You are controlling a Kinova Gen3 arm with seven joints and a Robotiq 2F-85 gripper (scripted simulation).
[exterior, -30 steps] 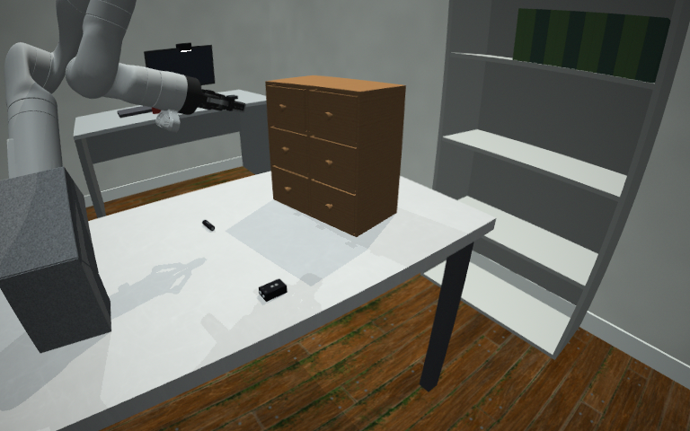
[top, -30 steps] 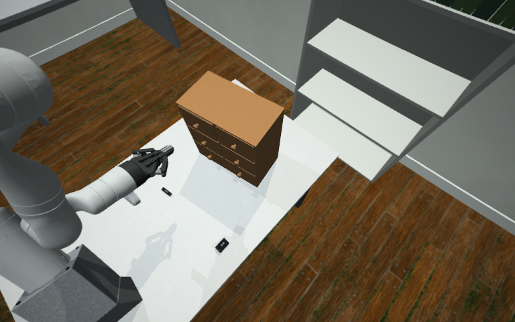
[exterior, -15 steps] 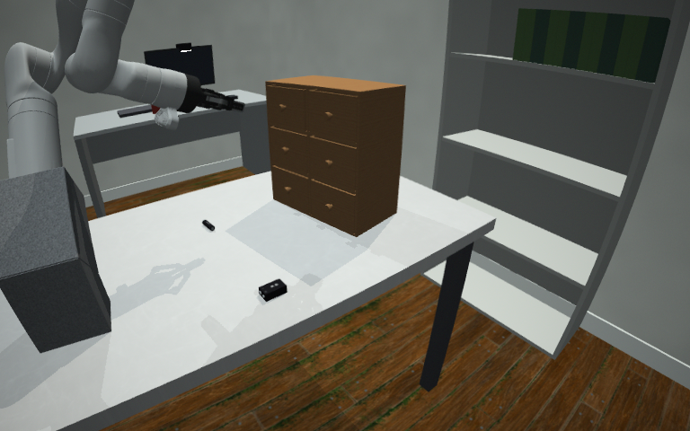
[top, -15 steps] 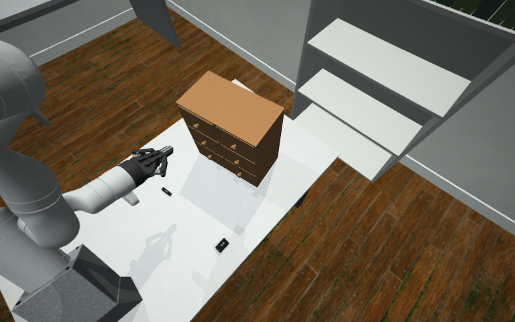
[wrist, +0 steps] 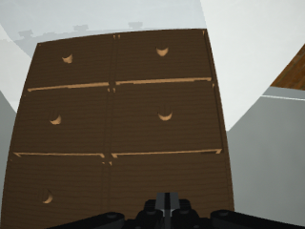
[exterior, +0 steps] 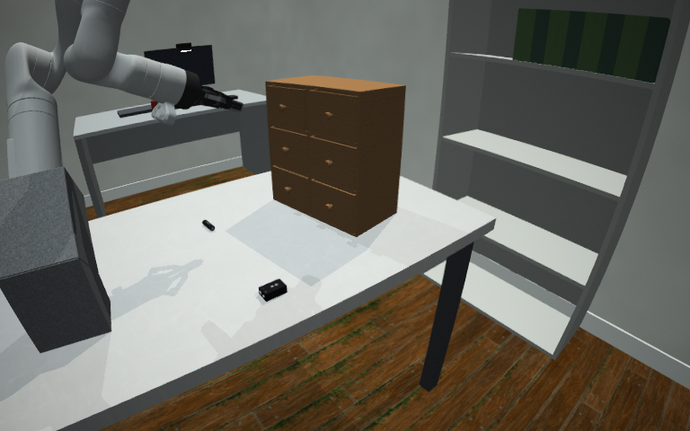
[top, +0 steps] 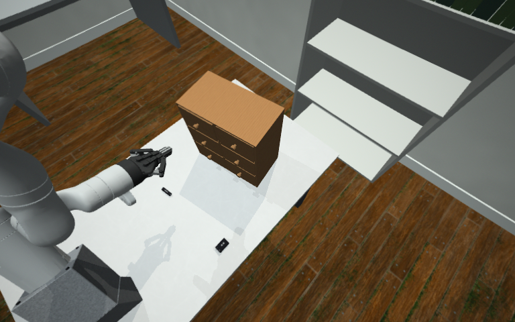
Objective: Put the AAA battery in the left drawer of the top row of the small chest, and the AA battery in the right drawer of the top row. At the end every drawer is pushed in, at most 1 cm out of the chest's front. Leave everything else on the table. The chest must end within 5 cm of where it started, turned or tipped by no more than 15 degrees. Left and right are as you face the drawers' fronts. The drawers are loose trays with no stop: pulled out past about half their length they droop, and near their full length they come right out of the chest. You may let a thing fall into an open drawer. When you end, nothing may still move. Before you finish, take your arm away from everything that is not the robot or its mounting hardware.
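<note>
From my station I'm seeing the bookshelf (top: 387, 64) (exterior: 539, 152) standing toward 2 to 3 o'clock, on a top-view clock centered on the chest. The white table (top: 201, 212) (exterior: 417, 243) is carrying the chest (top: 235, 106) (exterior: 381, 147) (wrist: 110, 124), which is standing upright, all six drawers looking pushed in. My arm (top: 35, 197) (exterior: 121, 75) is reaching in from 8 o'clock. I'm holding the gripper (top: 166, 151) (exterior: 236, 105) (wrist: 167, 206) narrow, fingertips together and gripping nothing; it's hovering above the table, apart from the chest, and in the wrist view it's covering part of the top-left drawer and hiding its knob. A small black box (top: 222, 245) (exterior: 272, 290) is sitting on the table at 6 o'clock. One dark battery (top: 166, 191) (exterior: 207, 224) is lying on its side on the table, between 7 and 8 o'clock; I'm not managing to tell whether it's the AAA or the AA, and I'm seeing only that one.

In the top view, the grey, rounded upper bend of the robot arm (top: 9, 76) has swung farther away from the brown wooden six-drawer chest (top: 231, 110) (exterior: 335, 152), uncovering more of a slanted grey panel (top: 33, 110) on the chest's far left. The thick, smooth grey forearm link (top: 33, 197) (exterior: 96, 40) has also shifted slightly away from the chest. The pale, rounded projection under the wrist (top: 128, 198) (exterior: 163, 112) has moved a little that way too, and sits slightly higher against the background in the exterior view.
</note>
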